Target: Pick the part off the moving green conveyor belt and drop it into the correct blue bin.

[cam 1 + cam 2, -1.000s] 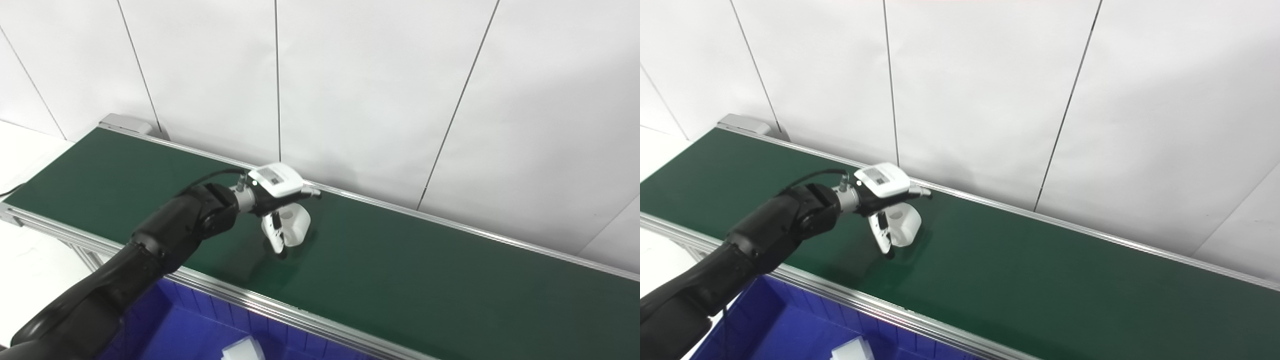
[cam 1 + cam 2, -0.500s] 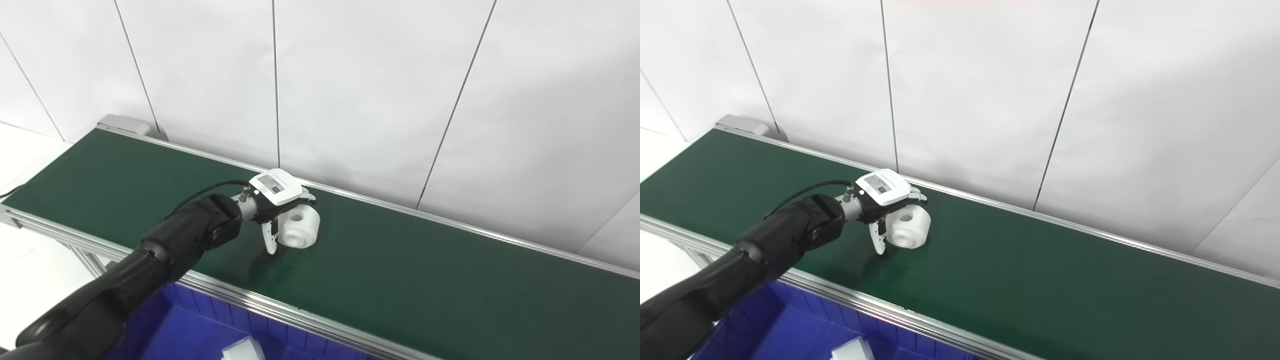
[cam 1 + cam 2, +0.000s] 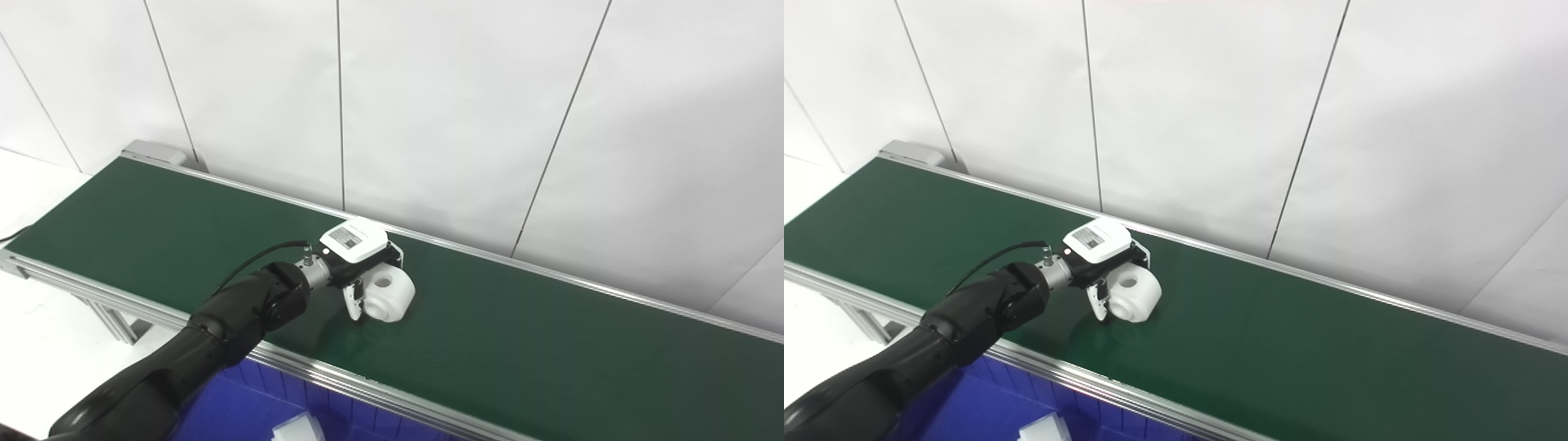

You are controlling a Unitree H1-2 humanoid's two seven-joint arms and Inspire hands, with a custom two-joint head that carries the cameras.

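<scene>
Left hand (image 3: 361,257) fingers curled around white part (image 3: 387,298) on belt (image 3: 551,343); blue bin (image 3: 245,410) holds white piece (image 3: 298,429).

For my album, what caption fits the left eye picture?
Left hand wraps around white part on green conveyor belt.

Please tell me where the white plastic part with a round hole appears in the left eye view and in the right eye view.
Left eye view: the white plastic part with a round hole lies on the green conveyor belt, at picture centre, against the left hand.
Right eye view: the same part sits left of centre.
Shared landmark: the grey box at the belt's far left end.
</scene>
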